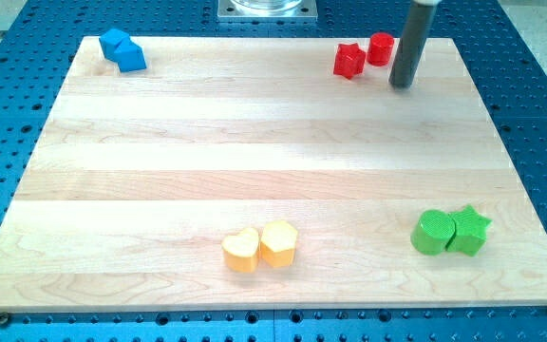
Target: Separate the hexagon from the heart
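Yellow heart (240, 252) touching yellow hexagon (279, 243), bench (254, 142) bottom edge | my tip (402, 85) top-right corner, beside red cylinder (381, 48) | tool: rod only, no jaws

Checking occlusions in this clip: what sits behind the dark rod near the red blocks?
Behind my tip only bare wooden board shows. The red cylinder sits just to the rod's left, seemingly uncovered, with the red star beside it. Whatever the rod itself covers cannot be seen.

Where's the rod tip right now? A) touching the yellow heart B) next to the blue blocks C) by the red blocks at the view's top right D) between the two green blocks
C: my tip sits just right of the red cylinder and red star, far from the yellow heart and yellow hexagon.
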